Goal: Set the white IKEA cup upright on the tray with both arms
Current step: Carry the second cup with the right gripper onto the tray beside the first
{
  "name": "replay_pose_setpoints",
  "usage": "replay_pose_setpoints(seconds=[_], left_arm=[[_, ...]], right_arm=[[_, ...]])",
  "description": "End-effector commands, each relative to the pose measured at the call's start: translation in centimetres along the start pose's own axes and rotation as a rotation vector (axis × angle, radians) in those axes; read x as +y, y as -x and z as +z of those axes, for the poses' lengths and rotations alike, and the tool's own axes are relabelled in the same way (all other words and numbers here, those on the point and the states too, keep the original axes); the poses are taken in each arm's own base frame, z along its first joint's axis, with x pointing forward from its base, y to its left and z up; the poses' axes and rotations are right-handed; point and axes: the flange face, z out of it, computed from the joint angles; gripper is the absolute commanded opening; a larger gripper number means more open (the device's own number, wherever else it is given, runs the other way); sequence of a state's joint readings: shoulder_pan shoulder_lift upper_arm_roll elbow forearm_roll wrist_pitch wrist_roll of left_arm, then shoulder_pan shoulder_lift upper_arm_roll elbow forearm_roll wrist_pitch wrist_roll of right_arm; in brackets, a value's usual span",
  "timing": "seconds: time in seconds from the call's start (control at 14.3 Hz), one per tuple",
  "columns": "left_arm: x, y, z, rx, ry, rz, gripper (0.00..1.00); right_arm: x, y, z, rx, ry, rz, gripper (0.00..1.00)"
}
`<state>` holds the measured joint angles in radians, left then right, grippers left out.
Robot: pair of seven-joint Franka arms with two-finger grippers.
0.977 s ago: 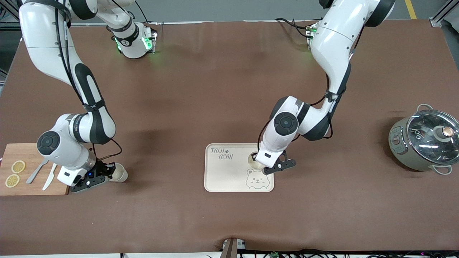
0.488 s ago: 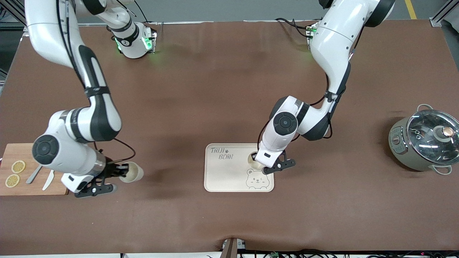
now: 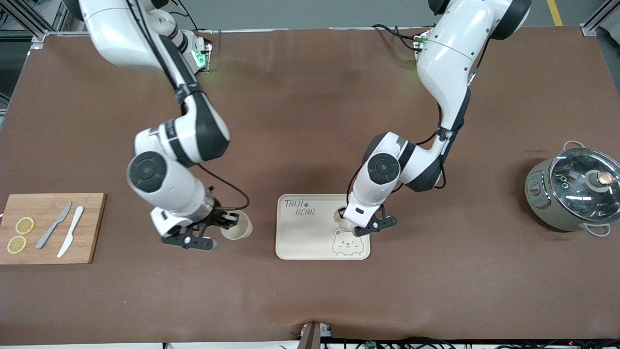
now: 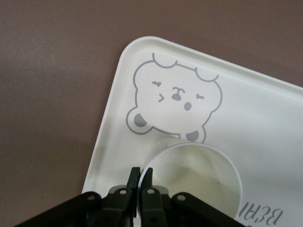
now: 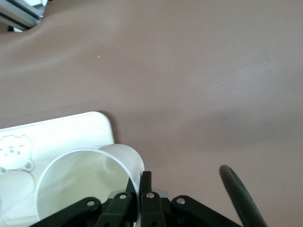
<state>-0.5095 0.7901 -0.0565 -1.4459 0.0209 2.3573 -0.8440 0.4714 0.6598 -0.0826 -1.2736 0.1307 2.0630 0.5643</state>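
Two white cups show. One cup (image 3: 345,223) (image 4: 199,177) stands upright on the cream tray (image 3: 305,237) (image 4: 265,109), just above the bear drawing. My left gripper (image 3: 352,220) (image 4: 141,172) is shut on its rim, one finger inside and one outside. The other cup (image 3: 237,229) (image 5: 85,182) hangs mouth up over the brown table beside the tray's end toward the right arm. My right gripper (image 3: 226,221) (image 5: 140,178) is shut on its rim. A corner of the tray (image 5: 61,130) shows past that cup.
A wooden cutting board (image 3: 92,228) with two knives (image 3: 63,230) and lemon slices (image 3: 19,235) lies at the right arm's end. A grey pot with a glass lid (image 3: 574,191) stands at the left arm's end.
The right arm has carried its cup from beside the cutting board across to just beside the tray, and the cup now hangs mouth up. The left arm has barely moved.
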Motion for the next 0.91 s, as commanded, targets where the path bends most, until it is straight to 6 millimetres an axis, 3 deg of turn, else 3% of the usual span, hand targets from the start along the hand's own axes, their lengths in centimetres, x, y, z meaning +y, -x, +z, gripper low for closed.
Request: replay_pose_setpoints(seconds=[0.0,0.07,0.14,0.56,0.84], left_arm=[[0.2,-0.3,0.2,0.028,-0.011,0.012,0.42],[0.3,-0.2,0.3,0.033,-0.017,0.022,0.83],[0.4,0.0,0.3,0.048,-0.030,0.037,1.00],[0.9,0.6,0.4,0.056,-0.037,0.012,1.00],[1.0,0.5,-0.3,0.057,-0.038,0.011,1.00]], right_arm=[[-2.6,0.7,2.0,0.031,-0.022,0.073,0.00],[-3.7,1.4,3.0,0.036,-0.026,0.080,0.00],[-4.7,2.0,3.8,0.044,-0.034,0.091,0.00],[-8.3,4.8,8.8,0.082,-0.070,0.137,0.00],[-8.7,5.5,12.0,0.100,-0.075,0.122,0.00]])
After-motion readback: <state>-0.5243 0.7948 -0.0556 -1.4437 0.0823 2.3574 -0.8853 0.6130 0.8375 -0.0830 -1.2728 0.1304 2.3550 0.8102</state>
